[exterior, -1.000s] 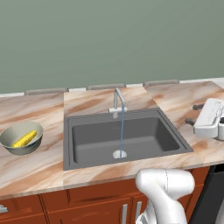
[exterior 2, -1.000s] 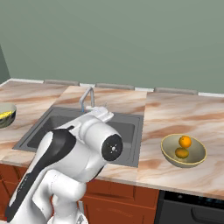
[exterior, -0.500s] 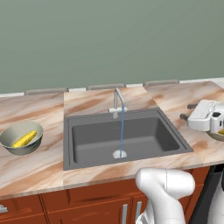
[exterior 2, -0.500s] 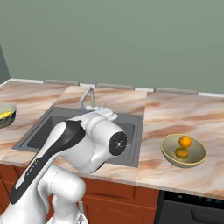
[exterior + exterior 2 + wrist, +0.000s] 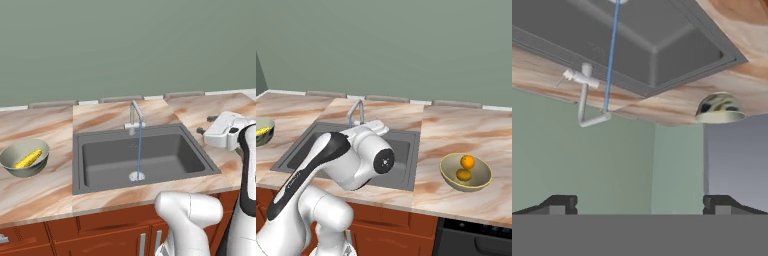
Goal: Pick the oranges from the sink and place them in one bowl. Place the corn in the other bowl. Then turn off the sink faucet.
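Sink [image 5: 145,155] set in marbled tan countertop [image 5: 40,195], green wall [image 5: 125,45] behind.

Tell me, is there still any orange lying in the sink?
No, the sink holds only the water stream, and both oranges lie in the olive bowl.

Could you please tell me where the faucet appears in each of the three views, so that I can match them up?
Left base view: faucet at centre, behind the sink.
Right base view: faucet left of centre, at the sink's far edge, just above the arm.
Hand view: faucet upper left, upside down, under the sink rim.
Shared landmark: the blue water stream falling from the spout.
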